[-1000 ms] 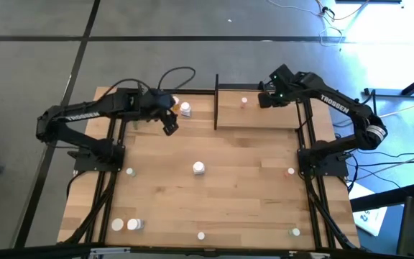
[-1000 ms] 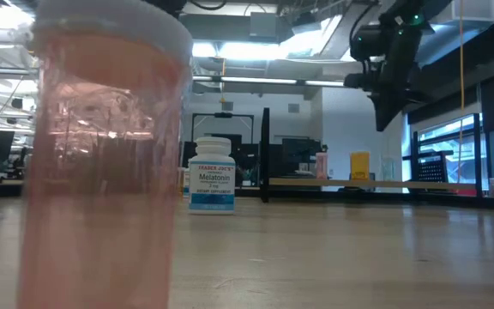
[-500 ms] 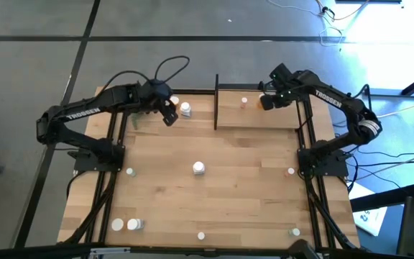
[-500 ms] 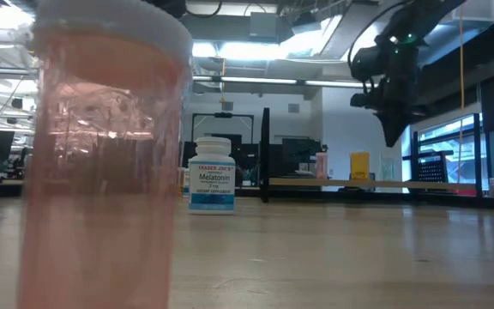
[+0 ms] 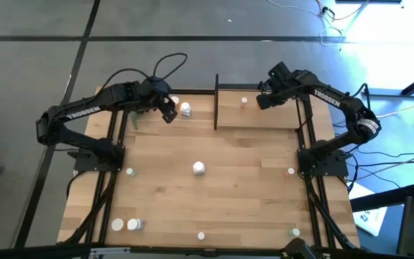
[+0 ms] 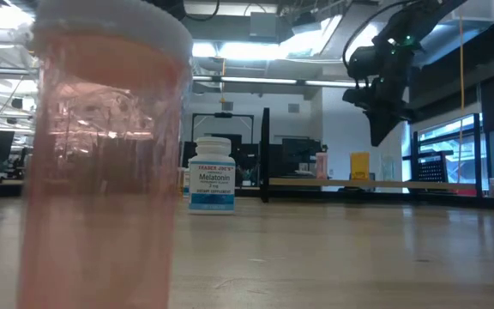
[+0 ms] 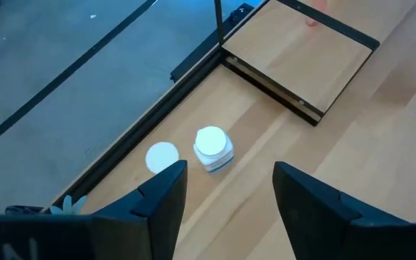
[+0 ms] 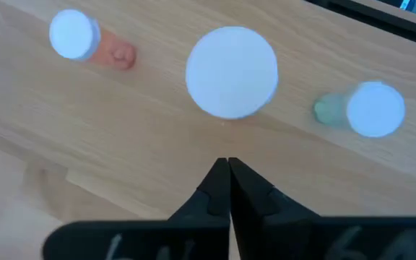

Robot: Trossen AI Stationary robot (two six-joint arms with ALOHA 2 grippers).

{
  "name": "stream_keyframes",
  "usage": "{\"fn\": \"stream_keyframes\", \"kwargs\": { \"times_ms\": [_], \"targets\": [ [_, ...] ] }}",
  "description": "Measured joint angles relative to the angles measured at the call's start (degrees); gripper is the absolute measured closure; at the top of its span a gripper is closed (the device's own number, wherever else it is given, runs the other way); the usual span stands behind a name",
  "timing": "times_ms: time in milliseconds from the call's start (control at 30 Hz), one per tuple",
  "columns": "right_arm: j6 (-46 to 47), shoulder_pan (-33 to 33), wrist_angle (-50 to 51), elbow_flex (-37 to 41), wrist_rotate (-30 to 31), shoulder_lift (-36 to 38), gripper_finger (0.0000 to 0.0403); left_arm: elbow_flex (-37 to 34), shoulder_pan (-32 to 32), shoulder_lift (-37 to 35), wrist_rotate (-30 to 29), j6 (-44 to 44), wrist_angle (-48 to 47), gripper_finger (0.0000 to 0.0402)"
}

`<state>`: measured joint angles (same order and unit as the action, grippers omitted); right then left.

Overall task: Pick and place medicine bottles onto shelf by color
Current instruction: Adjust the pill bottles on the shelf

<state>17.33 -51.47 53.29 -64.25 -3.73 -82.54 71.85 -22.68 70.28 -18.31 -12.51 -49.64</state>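
My left gripper [image 5: 168,111] [image 7: 230,206] hangs open above the table's far left part, with nothing between its fingers. Just beyond it, a white medicine bottle and an orange one with a white cap stand upright on the tabletop. My right gripper [image 5: 262,101] [image 8: 228,180] is shut and points steeply down over the shelf [image 5: 257,115]. Under it, three bottles stand on the shelf board: a pinkish-orange one [image 8: 85,40], a white-capped one [image 8: 231,61] and a pale green one [image 8: 367,108]. In the low view the right gripper [image 6: 379,129] hangs clear above the shelf [image 6: 350,182].
Several more bottles are scattered over the table: one in the middle [image 5: 198,168], two at the near left [image 5: 125,224], and others along the near and side edges. A pink bottle [image 6: 101,163] stands right before the low camera. The shelf's black post [image 5: 215,101] rises between the arms.
My left gripper has swung toward the table's far edge, closer to the two bottles, and is still open. My right gripper has sunk a little over the shelf and rolled about its own axis, staying shut. No bottle has moved.
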Motion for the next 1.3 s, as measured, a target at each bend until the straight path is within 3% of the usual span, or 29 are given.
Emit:
{"fn": "stream_keyframes", "kwargs": {
  "times_ms": [267,833,1300],
  "targets": [
    [-1.0,2.2,0.1,0.0,-2.0,0.0,0.0402,0.0,-0.2,0.0,0.0,1.2,0.0,0.0202],
    [1.9,3.7,-4.3,0.0,3.0,-5.9,0.0402,0.0,-0.2,0.0,0.0,2.6,0.0,0.0202],
    [1.9,3.7,-7.1,0.0,8.4,-6.4,0.0402,0.0,-0.7,0.0,0.0,4.3,0.0,0.0202]
  ]
}}
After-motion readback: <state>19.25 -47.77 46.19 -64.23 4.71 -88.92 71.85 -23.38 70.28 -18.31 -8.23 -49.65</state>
